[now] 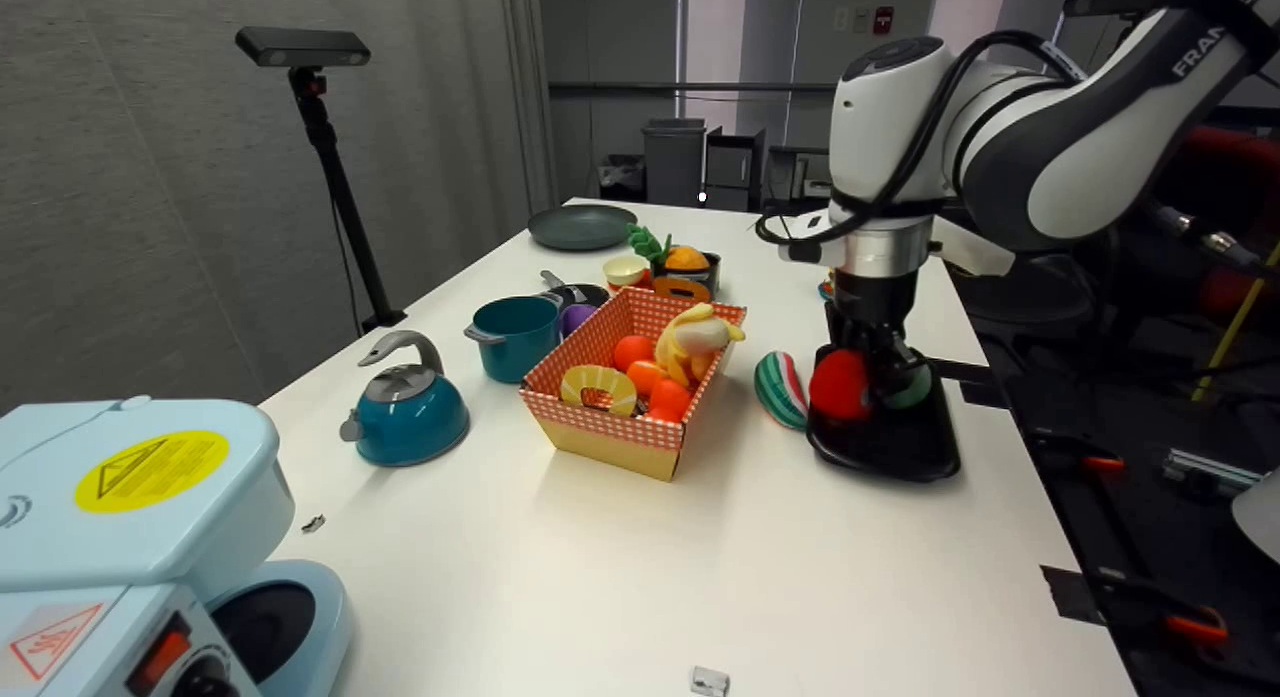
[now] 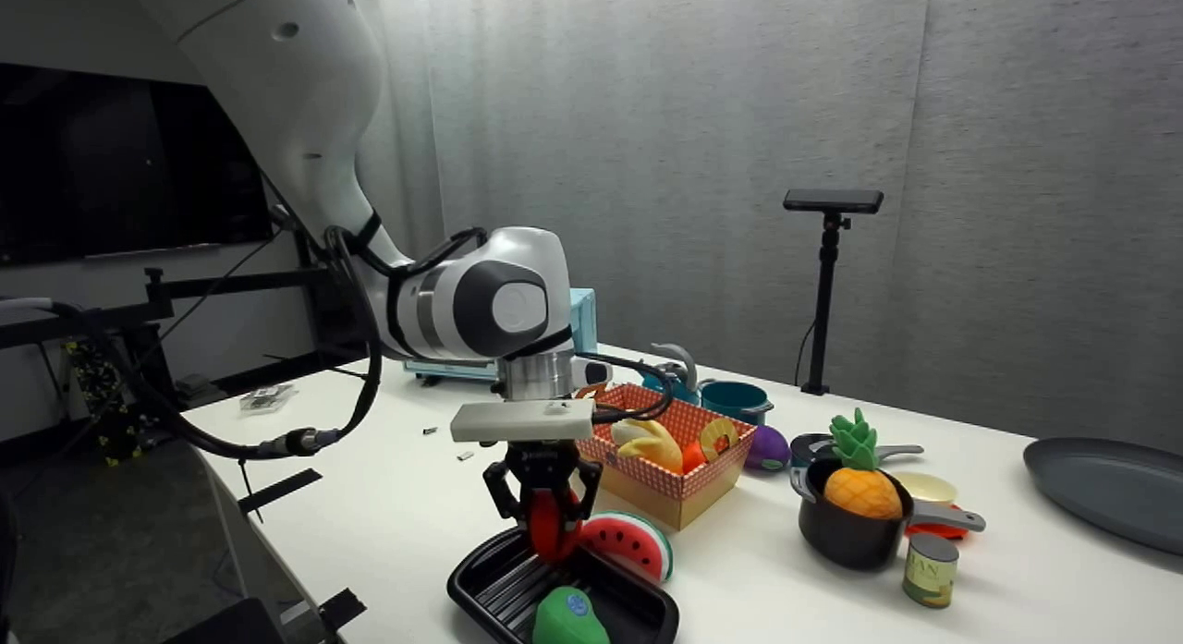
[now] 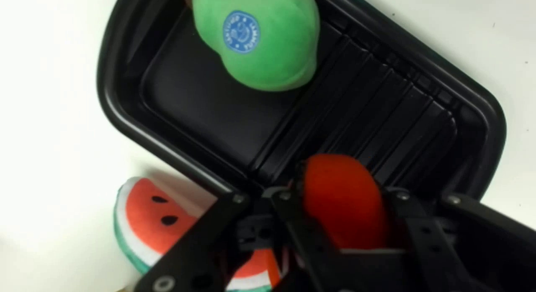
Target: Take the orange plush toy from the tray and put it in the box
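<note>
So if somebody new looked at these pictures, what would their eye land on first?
Probably the red-orange toy, held by the gripper over the black tray. Next would likely come the red-and-white checked box, with a yellow toy poking above its rim and a watermelon slice lying between box and tray. In an exterior view, a light-blue machine also looms large at lower left.
</note>
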